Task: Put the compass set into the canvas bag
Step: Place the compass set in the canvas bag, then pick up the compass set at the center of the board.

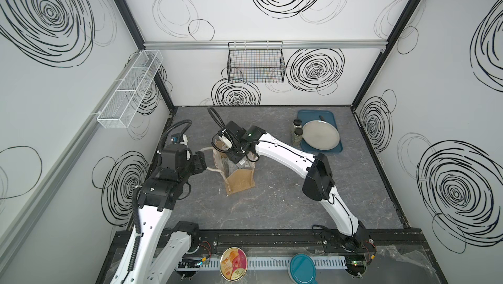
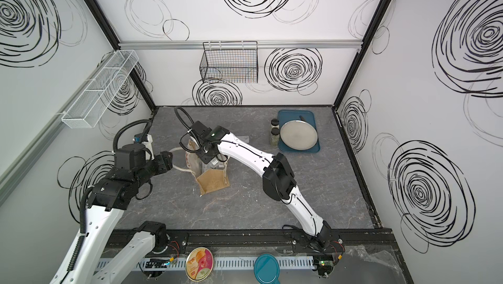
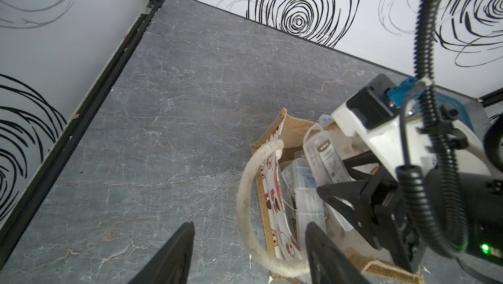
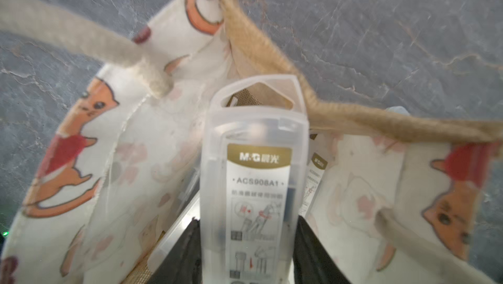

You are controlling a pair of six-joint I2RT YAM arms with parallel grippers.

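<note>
The canvas bag [image 1: 241,183] [image 2: 213,184] stands near the table's middle, mouth up, its burlap side facing front. My right gripper [image 4: 247,220] [image 1: 236,157] is shut on the compass set [image 4: 255,176] [image 3: 326,160], a clear plastic case with a gold label. It holds the case upright in the bag's mouth, between the cat-print panels [image 4: 163,143]. My left gripper [image 3: 250,225] [image 1: 202,161] is open beside the bag's left side. A white rope handle [image 3: 243,201] loops between its fingers and touches one of them.
Other clear cases [image 3: 307,201] stand inside the bag. At the back right, a blue tray [image 1: 336,148] carries an off-white plate [image 1: 321,135], with two spice jars [image 1: 297,130] next to it. Wire baskets [image 1: 255,63] [image 1: 130,89] hang on the walls. A round tin [image 1: 233,263] and a teal lid [image 1: 303,267] lie at the front.
</note>
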